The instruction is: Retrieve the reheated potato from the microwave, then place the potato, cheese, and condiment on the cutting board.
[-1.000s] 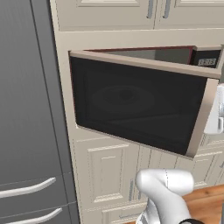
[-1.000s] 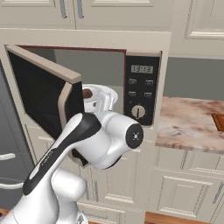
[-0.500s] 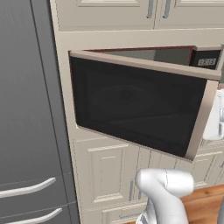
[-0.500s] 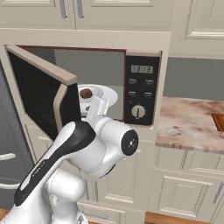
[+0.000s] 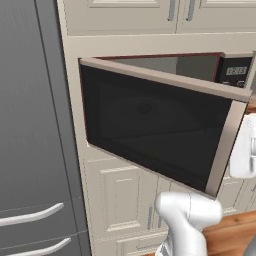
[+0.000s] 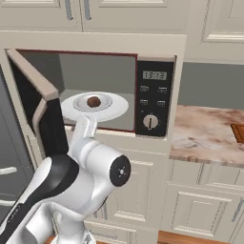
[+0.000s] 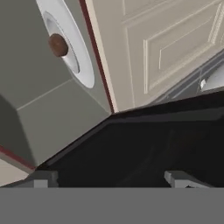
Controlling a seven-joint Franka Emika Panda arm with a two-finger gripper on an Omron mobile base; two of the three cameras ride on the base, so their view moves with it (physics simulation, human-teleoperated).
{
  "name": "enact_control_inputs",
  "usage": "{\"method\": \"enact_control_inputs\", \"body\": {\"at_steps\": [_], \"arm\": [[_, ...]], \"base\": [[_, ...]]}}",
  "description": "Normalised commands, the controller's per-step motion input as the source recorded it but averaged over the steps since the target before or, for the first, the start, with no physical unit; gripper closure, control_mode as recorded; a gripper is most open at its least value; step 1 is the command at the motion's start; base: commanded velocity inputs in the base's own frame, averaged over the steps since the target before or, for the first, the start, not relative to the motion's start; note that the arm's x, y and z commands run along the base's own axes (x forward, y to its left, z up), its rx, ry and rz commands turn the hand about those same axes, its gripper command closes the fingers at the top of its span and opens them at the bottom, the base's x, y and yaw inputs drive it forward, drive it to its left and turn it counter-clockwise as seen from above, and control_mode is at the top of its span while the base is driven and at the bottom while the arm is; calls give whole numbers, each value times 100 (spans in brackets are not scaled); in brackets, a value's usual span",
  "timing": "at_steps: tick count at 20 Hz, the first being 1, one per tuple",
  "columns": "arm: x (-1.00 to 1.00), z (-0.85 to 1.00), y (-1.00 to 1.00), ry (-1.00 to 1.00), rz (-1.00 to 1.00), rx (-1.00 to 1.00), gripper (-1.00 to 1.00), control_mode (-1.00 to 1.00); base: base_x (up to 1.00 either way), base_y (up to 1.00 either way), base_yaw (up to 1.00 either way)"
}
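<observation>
The microwave (image 6: 152, 97) stands open, its dark glass door (image 5: 150, 130) swung out to the left. Inside, the potato (image 6: 93, 101) rests as a small brown lump on a white plate (image 6: 114, 110). The rolled hand view shows the potato (image 7: 57, 45) on that plate (image 7: 83, 65) at the upper left, beyond the door's dark glass (image 7: 144, 144). My gripper (image 7: 111, 180) is open, fingertips wide apart and nothing between them, low in front of the cavity and apart from the potato. The cutting board (image 6: 238, 132) peeks in at the right edge. The cheese and the condiment are out of view.
A marble counter (image 6: 205, 133) runs right of the microwave. A tall grey fridge (image 5: 30, 125) with curved handles stands to the left, close to the swung-out door. Beige cabinets (image 6: 143, 200) lie above and below. My forearm (image 6: 86, 133) rises just under the plate's front edge.
The arm's big joint has sunk down and left, and the hand has dropped from potato height to below the plate's front rim. Potato and plate have stayed put; the door has swung a little further open.
</observation>
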Motion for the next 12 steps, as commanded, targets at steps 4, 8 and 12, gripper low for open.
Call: {"method": "enact_control_inputs", "body": {"at_steps": [4,8,12], "arm": [[-59,-8,72,0,17,-2,-100,-100],[-64,-8,75,0,23,-3,-100,-100],[-59,-1,75,0,24,-2,-100,-100]], "base": [[0,0,0],[0,0,0],[0,0,0]]}}
